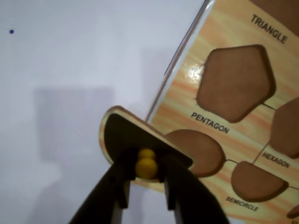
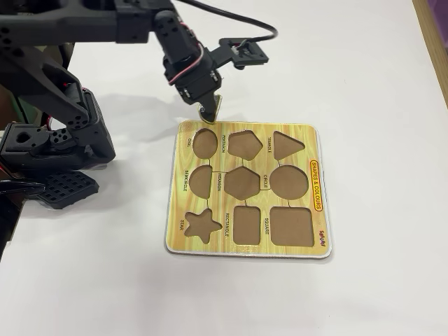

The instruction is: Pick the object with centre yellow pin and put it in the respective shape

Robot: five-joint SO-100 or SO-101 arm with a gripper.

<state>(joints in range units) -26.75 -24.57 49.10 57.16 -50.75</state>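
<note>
My gripper (image 1: 146, 164) is shut on the yellow pin (image 1: 146, 168) of a dark, semicircle-shaped piece (image 1: 119, 133) with a wood-coloured rim. The piece hangs tilted over a corner of the wooden shape board (image 1: 180, 109), beside the oval hole (image 1: 198, 151). The semicircle hole (image 1: 257, 182) lies further right and is empty. In the fixed view the gripper (image 2: 208, 112) holds the piece (image 2: 215, 105) just above the board's top-left corner (image 2: 183, 126), above the oval hole (image 2: 205, 142). The semicircle hole (image 2: 201, 180) is below the oval hole.
All the board's holes are empty, among them pentagon (image 1: 236, 81), hexagon (image 2: 242, 183), circle (image 2: 289, 182) and star (image 2: 200, 225). The arm's base and body (image 2: 56, 140) fill the left side. A black cable (image 2: 245, 28) loops above the board. White table all round.
</note>
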